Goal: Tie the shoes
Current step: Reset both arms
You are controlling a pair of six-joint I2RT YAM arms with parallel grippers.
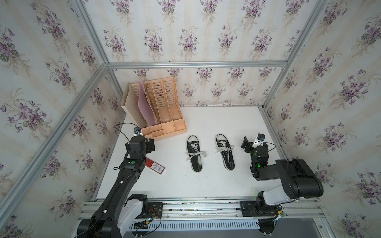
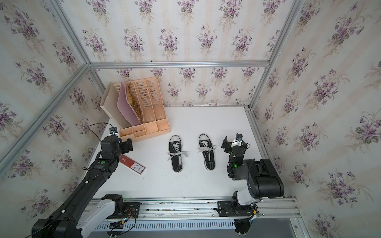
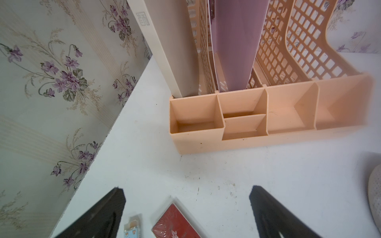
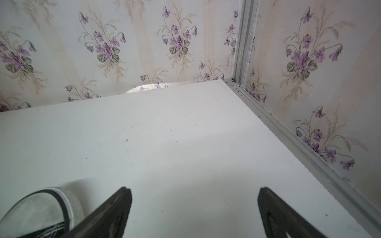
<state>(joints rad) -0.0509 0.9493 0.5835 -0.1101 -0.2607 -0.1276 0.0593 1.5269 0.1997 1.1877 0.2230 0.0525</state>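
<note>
Two black shoes with white toe caps lie side by side mid-table, toes toward the back wall: the left shoe (image 1: pixel 194 153) (image 2: pixel 175 153) and the right shoe (image 1: pixel 225 151) (image 2: pixel 206 151). Their flat white laces (image 1: pixel 196 154) trail loosely over the sides. My left gripper (image 1: pixel 151 145) (image 3: pixel 186 191) hovers open well left of the shoes, over a red box. My right gripper (image 1: pixel 246 144) (image 4: pixel 194 190) stands open just right of the right shoe, over bare table. That shoe's toe cap (image 4: pixel 41 206) shows beside one finger. Neither gripper holds anything.
A peach desk organizer (image 1: pixel 162 115) (image 3: pixel 268 123) holding folders stands at the back left. The red box (image 1: pixel 155 165) (image 3: pixel 175 224) lies under the left arm, with a small blue packet (image 3: pixel 132 226) next to it. Wallpapered walls and metal rails close in the table.
</note>
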